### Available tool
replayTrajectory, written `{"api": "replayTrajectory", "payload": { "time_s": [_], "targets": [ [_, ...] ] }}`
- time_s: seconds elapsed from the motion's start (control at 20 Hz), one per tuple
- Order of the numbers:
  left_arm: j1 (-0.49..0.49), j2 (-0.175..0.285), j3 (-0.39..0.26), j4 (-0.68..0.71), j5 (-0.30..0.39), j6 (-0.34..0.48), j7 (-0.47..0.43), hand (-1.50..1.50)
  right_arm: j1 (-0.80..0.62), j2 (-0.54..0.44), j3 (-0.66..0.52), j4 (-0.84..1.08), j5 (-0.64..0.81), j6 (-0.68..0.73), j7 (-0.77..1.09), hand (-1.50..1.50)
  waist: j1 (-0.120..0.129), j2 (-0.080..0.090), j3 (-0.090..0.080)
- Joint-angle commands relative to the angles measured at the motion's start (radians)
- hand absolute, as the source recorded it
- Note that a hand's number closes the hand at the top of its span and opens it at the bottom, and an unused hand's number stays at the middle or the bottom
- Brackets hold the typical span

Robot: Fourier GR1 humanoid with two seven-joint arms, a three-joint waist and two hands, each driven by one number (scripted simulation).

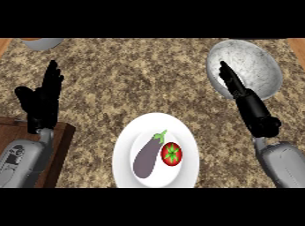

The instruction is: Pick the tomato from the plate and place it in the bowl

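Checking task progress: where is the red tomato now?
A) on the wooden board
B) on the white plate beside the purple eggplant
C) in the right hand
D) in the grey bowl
B: the round red tomato lies on the round white plate, close beside the long purple eggplant.
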Motion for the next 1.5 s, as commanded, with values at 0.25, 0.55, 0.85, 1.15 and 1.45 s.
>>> {"api": "replayTrajectory", "payload": {
  "time_s": [0.25, 0.55, 0.85, 1.15, 1.45],
  "targets": [
    [0.053, -0.052, -0.099, -0.061, -0.006, -0.126, -0.096, 0.0, 0.082, 0.157, 0.39, -0.048, 0.169, 0.052, 0.214, 1.5, 0.025, -0.018, -0.007],
    [0.133, -0.049, -0.101, -0.11, 0.029, -0.143, -0.069, 0.0, 0.372, 0.288, 0.312, -0.111, 0.303, -0.422, -0.149, -1.5, -0.011, -0.023, 0.0],
    [0.137, -0.092, -0.115, -0.1, -0.006, -0.156, -0.111, 0.0, 0.507, 0.229, 0.443, -0.347, 0.477, -0.515, -0.177, -1.5, -0.002, -0.018, -0.004],
    [0.138, -0.056, -0.098, -0.195, -0.007, -0.161, -0.005, 0.0, 0.483, 0.142, 0.383, -0.518, 0.742, -0.469, 0.26, -1.5, 0.003, -0.019, -0.005],
    [0.125, -0.086, -0.106, -0.204, -0.042, -0.141, 0.014, 0.0, 0.377, 0.217, 0.387, -0.604, 0.816, -0.231, 0.628, -1.5, 0.01, -0.016, -0.005]
  ]
}}
